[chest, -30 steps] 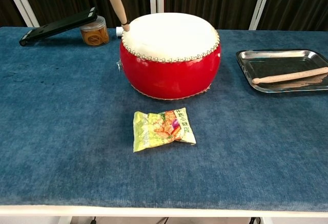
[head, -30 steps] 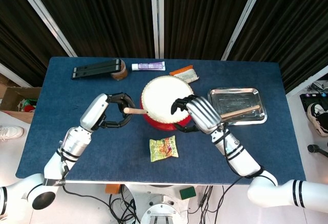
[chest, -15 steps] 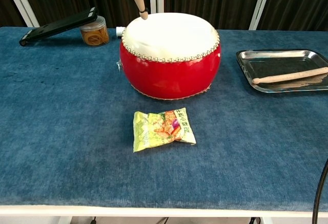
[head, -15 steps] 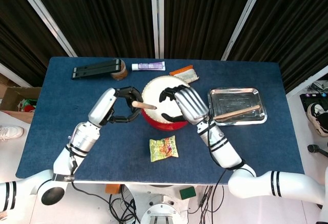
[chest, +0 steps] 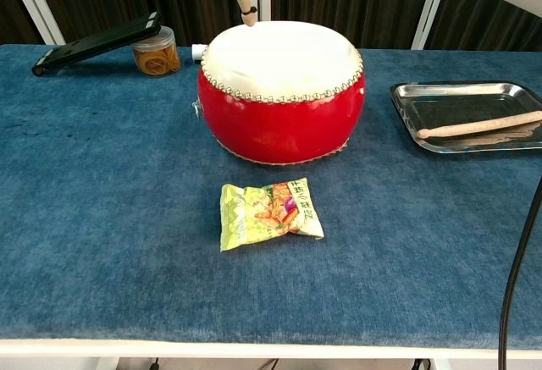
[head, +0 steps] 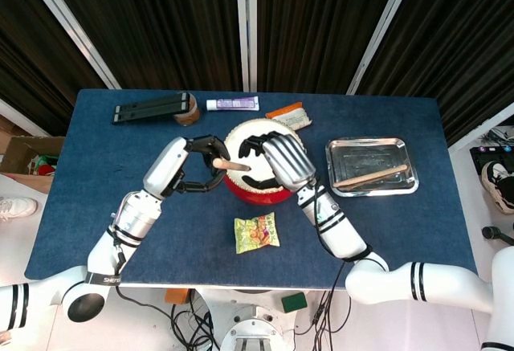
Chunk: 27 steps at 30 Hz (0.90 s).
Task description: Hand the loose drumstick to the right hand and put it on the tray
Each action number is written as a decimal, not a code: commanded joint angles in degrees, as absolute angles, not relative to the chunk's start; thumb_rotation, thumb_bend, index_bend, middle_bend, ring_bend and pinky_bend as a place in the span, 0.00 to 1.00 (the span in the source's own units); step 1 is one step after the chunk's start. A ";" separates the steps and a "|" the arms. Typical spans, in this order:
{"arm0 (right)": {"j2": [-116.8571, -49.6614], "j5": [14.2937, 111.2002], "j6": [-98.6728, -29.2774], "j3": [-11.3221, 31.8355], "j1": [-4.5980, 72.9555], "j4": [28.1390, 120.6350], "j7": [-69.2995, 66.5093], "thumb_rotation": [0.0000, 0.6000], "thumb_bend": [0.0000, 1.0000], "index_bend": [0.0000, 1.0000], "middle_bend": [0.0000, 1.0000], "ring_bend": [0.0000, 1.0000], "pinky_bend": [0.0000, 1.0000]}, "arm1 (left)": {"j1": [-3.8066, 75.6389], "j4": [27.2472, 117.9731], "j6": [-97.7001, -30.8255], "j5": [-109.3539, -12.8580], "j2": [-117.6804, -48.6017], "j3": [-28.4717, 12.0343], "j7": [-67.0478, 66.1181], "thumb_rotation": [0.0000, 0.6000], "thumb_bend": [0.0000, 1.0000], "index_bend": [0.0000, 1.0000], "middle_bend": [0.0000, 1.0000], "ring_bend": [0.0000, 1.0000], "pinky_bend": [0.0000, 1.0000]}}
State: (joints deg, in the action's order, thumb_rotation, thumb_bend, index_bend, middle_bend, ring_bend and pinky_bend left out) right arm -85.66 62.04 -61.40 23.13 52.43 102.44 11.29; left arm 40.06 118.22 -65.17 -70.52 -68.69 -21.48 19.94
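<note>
1. The left hand [head: 199, 162] holds the loose drumstick [head: 230, 165] with its fingers closed around one end, above the 9 o'clock edge of the drum [chest: 281, 91].
2. The stick points toward 3 o'clock across the white drum skin; in the chest view its tip [chest: 248, 16] hangs just above the far rim of the drum.
3. The right hand [head: 277, 161] is above the drum, just beside the free end of the stick. Its fingers are spread and curved, and I cannot tell if they touch the stick.
4. The tray [head: 401, 184] lies on the desk [head: 96, 190] at 3 o'clock from the drum, well apart from both hands. A second drumstick [head: 371, 176] lies across it.
5. A snack bag [head: 257, 233] lies flat at 6 o'clock from the drum.
6. Along the far edge of the desk are a black stand [head: 148, 109], a small jar [chest: 156, 52], a tube [head: 232, 104] and an orange packet [head: 289, 115].
</note>
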 commanded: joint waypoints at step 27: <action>-88.25 64.84 -65.26 21.77 52.85 99.21 13.20 1.00 0.48 0.77 0.65 0.57 0.49 | 39.00 115.86 -64.12 -73.29 -66.72 -18.96 15.65 1.00 0.45 0.48 0.52 0.48 0.59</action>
